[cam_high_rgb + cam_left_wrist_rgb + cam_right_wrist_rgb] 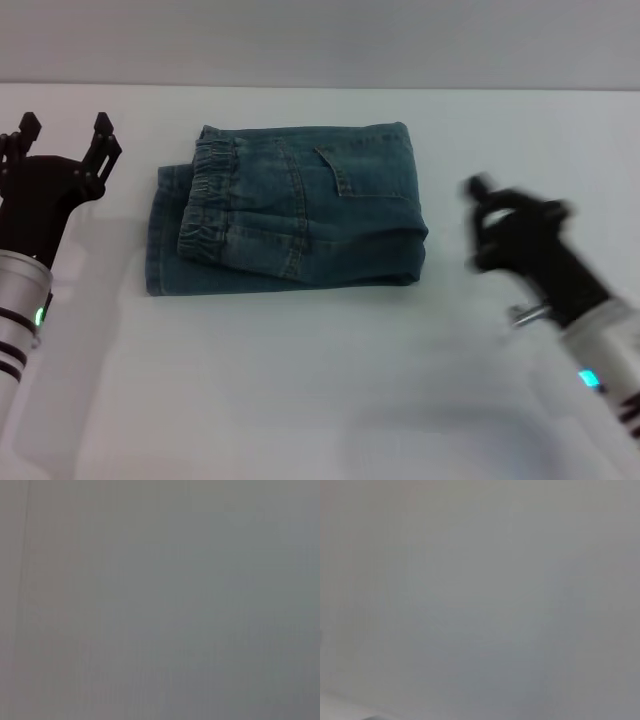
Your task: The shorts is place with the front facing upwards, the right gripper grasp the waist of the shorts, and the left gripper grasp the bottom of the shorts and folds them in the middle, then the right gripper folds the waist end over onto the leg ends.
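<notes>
Seeing shorts (pixel 290 215) folded, waist (pixel 208 200) atop leg ends; my left gripper (pixel 65 135) wide, right gripper (pixel 500 225) unreadable; retreat clear without snagging.

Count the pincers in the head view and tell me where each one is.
2. The left pincer is left of the folded shorts, prongs spread. The right pincer is right of them. Neither touches the denim.
</notes>
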You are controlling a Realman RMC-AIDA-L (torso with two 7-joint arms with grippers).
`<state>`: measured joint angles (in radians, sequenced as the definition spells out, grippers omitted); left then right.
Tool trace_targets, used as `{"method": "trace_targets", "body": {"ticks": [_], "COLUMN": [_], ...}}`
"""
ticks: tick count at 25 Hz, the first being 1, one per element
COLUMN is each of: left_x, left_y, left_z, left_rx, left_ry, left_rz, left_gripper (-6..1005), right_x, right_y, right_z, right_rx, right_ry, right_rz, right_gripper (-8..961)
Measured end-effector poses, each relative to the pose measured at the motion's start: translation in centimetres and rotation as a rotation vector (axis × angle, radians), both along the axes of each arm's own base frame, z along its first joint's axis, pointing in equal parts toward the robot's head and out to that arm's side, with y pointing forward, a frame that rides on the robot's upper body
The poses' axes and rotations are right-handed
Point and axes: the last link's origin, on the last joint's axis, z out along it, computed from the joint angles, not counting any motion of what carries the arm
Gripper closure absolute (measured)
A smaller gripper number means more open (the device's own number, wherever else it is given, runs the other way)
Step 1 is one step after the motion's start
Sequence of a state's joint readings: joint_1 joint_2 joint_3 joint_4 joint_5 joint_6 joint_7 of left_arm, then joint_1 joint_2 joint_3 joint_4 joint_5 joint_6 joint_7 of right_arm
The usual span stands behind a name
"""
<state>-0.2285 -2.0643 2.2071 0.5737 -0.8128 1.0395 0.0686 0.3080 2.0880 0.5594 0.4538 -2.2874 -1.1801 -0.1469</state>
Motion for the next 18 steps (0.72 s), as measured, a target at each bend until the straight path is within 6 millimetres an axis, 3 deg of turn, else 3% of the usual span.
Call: {"method": "trace_targets", "body": {"ticks": [4,7,9,13,18], "left_x": [-0.5,-1.5,-1.9,-2.2,-2.4], "left_y": [0.0,0.0,0.0,-0.2,-0.4], "left_z": [0.2,0.3,0.3,0.4,0.4], "left_rx": [0.009,-0.002,-0.008,-0.007,-0.005], "left_ry": [0.027,0.076,0.093,0.096,0.100], "left_rz": [-0.003,0.012,0.020,0.026,0.029], "left_gripper": [170,170,170,170,170], "right_x": [4.0,7.8,9.5,11.0,11.2], "right_y": [-2.0,-4.3,-5.5,-7.5,-8.0], "right_z": [5.3,9.0,10.4,11.1,10.8], "right_rx": [0.356,0.539,0.597,0.609,0.588], "right_ry": [0.022,0.060,0.107,0.138,0.115], "right_rz": [-0.193,-0.305,-0.361,-0.400,-0.396], "right_gripper": [933,841,780,696,591]}}
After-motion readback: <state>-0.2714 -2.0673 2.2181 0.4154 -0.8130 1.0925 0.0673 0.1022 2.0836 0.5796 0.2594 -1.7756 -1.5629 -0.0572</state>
